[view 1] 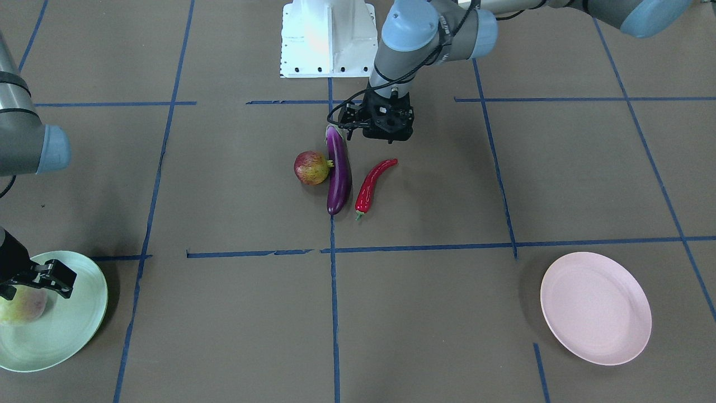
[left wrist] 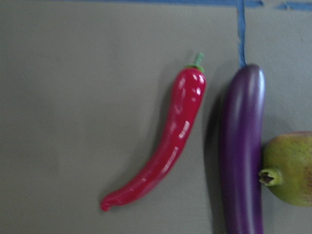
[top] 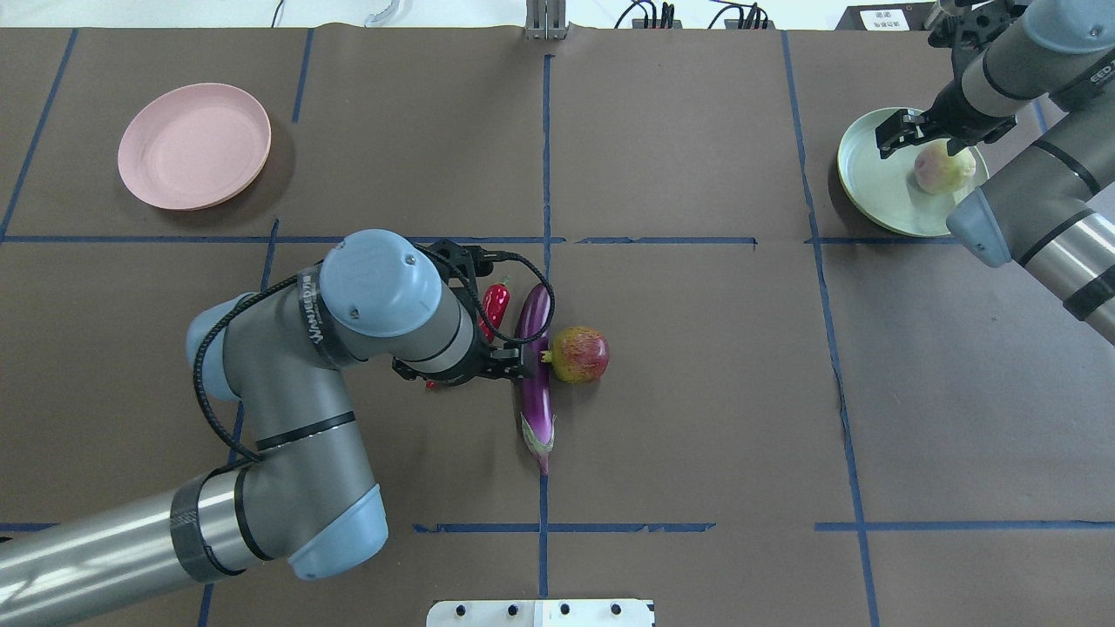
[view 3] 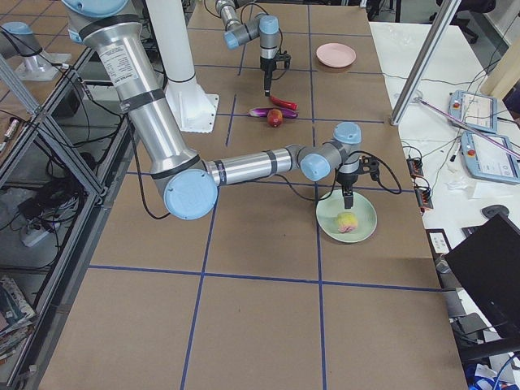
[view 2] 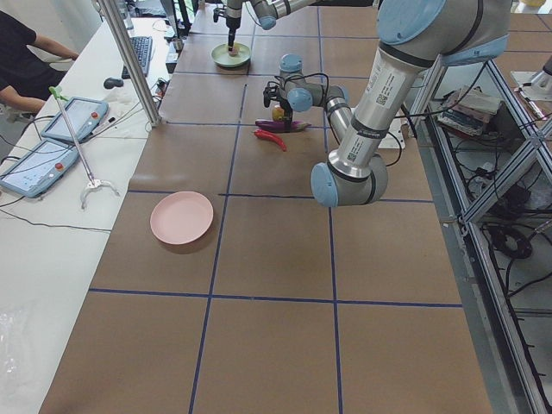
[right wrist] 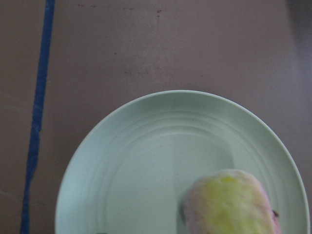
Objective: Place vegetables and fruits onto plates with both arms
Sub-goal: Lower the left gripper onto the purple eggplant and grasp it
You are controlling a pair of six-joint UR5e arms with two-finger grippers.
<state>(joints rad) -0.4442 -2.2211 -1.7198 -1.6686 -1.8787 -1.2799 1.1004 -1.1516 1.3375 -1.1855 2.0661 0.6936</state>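
In the centre of the front view, the shiny curved red chili pepper [view 1: 372, 187] lies on the table just beside the long glossy purple eggplant [view 1: 338, 173], which touches the red-yellow crowned pomegranate [view 1: 311, 168]. The left gripper [view 1: 386, 130] hovers above the chili's pointed end, apparently spread and pinching nothing. The chili looks light, stiff and slippery, so a hold across its thicker middle seems safest. At lower left, the right gripper [view 1: 33, 282] hangs spread over the pale blushed peach-like fruit [view 1: 21, 305], which rests on the round mint-green plate [view 1: 78, 324]. The round pale pink plate [view 1: 596, 308] sits at lower right.
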